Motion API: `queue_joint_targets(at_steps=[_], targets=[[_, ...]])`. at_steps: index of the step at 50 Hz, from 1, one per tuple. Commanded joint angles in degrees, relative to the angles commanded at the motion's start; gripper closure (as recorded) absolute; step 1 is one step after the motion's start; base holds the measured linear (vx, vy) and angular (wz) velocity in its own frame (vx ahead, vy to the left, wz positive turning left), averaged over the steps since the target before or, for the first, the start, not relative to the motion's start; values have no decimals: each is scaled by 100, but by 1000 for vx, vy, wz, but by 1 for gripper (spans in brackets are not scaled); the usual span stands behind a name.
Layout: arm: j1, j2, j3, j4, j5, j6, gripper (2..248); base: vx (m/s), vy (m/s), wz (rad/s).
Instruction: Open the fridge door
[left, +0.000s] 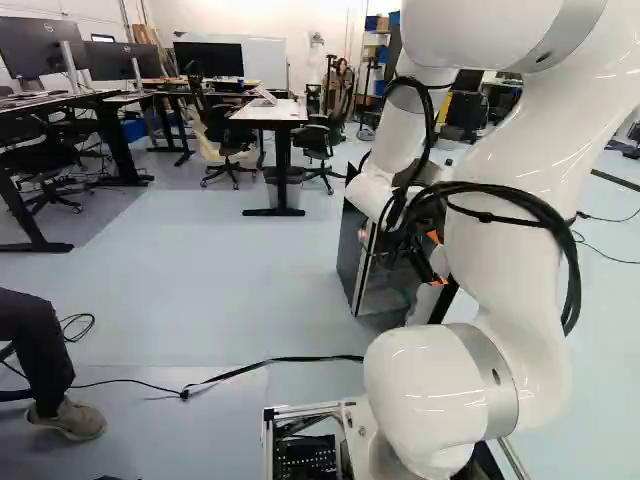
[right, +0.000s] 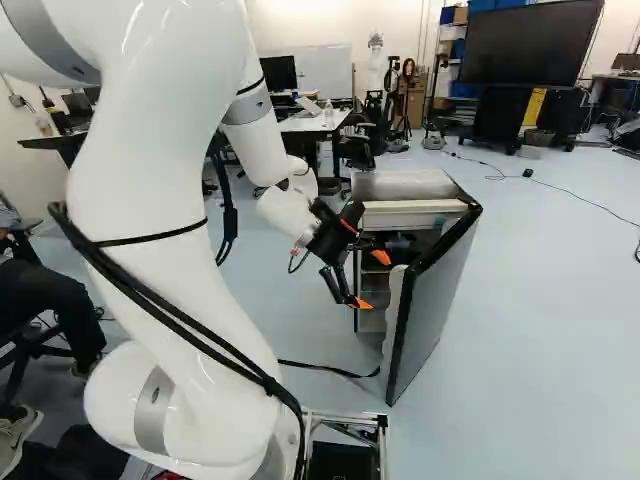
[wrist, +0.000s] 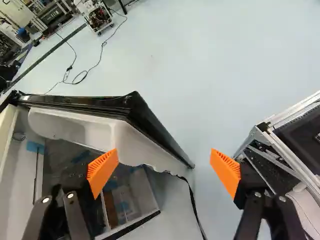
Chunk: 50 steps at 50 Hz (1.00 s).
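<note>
Fridge door (right: 432, 305) stands open just ahead of the fingers (right: 381, 257) (which are spread apart).

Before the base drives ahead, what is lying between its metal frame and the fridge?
A black cable lies across the floor between the metal frame and the fridge; the left base view shows it.
</note>
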<state>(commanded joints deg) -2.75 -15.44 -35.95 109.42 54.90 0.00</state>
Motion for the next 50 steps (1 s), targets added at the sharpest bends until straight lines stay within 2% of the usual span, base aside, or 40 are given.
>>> queue_joint_targets(at_steps=[11,27,50], targets=[[-145,-55,-80,-196,17,0,3,0,0,0],[-395,-134,-195,-691,48,0,3,0,0,0],[-999,-208,-300,-1438,26,0,3,0,0,0]])
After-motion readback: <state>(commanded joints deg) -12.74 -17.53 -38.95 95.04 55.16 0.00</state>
